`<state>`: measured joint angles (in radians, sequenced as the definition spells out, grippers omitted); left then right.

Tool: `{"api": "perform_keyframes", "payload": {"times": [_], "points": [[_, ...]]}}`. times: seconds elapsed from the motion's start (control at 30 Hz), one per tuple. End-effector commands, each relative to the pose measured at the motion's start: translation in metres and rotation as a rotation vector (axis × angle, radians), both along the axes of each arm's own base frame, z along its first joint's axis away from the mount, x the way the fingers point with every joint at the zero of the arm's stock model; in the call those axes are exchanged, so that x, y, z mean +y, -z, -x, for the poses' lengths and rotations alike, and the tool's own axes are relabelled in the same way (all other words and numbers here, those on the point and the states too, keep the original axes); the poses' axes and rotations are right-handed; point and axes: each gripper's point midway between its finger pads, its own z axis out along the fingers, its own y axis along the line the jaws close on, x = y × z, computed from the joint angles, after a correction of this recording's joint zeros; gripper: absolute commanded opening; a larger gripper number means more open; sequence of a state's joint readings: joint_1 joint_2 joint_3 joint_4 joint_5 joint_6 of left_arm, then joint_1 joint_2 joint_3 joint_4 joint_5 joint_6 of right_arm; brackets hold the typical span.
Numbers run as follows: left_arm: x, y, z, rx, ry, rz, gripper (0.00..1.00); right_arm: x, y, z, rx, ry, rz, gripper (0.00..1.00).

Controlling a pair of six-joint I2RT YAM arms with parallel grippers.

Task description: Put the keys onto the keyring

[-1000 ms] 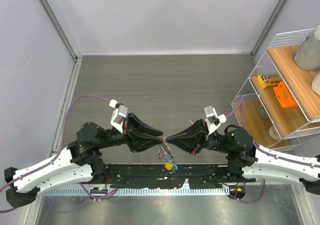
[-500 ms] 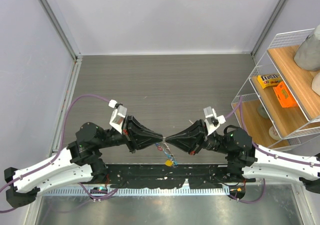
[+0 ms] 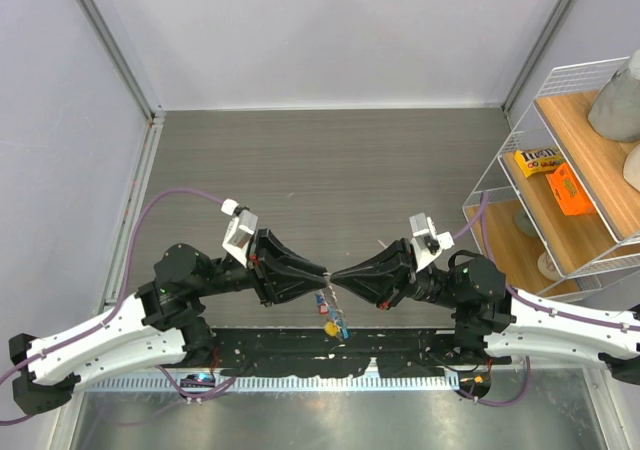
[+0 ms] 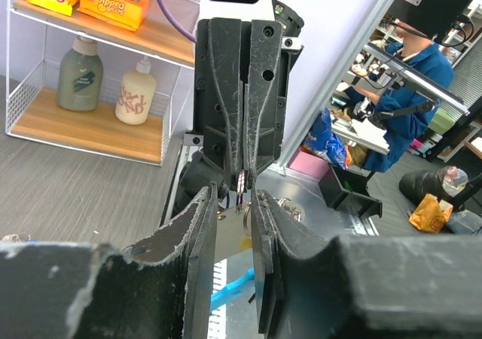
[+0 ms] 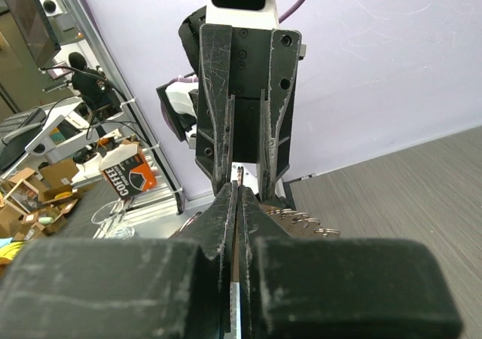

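Midway between two arms meeting tip to tip, the keyring hangs above the near edge of the grey counter. It is pinched in the right gripper, whose fingers are pressed flat together on it.

The left gripper faces it with fingers slightly spread, one on each side of the ring and apart from it.

From the left wrist the ring is seen edge-on, a thin upright sliver just below the right gripper's tips. A light-blue strip slants lower in the gap.

The right wrist camera shows only a small metal tip of the ring above its own closed fingers. The left gripper's two fingers stand parted behind it, and a row of silvery loops lies on a pale surface lower right.

The top view shows the keys. They form a short string with red, yellow and blue tags, trailing from the meeting point toward the arm bases and a little to the right. That view hides the ring itself between the black fingers.

A wire shelf with boxes stands at the counter's right side.
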<state>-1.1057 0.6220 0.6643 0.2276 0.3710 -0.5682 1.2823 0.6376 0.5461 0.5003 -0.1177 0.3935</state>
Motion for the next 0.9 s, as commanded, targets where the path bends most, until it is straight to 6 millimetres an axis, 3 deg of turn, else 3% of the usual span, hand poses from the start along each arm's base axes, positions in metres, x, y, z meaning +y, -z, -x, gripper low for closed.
{"api": "perform_keyframes", "payload": {"times": [0.0,0.23,0.3,0.37,0.7,0.83,0.87], "points": [[0.0016,-0.0149,0.0034,-0.023,0.014,0.029,0.29,-0.0102,-0.0449,0.0017,-0.045,0.017,-0.124,0.06],[0.0039,-0.0178,0.0025,-0.03,0.002,0.037,0.23,-0.0092,-0.0437,0.0022,-0.049,0.018,-0.117,0.06],[0.0026,-0.0164,0.0035,-0.028,0.012,0.031,0.15,-0.0089,-0.0437,0.0019,-0.051,0.02,-0.117,0.06],[0.0023,-0.0161,0.003,-0.025,0.01,0.028,0.0,-0.0092,-0.0448,0.0025,-0.05,0.018,-0.122,0.06],[0.0048,-0.0172,0.0051,-0.04,0.014,-0.008,0.0,-0.0126,-0.045,0.0051,-0.061,0.016,-0.085,0.06],[0.0044,-0.0109,0.0052,-0.038,0.017,-0.063,0.0,-0.0137,-0.0423,0.0093,-0.077,0.0,-0.032,0.27],[0.0045,-0.0104,0.0048,-0.039,0.016,-0.074,0.0,-0.0134,-0.0408,0.0098,-0.077,-0.003,-0.006,0.36]]}}
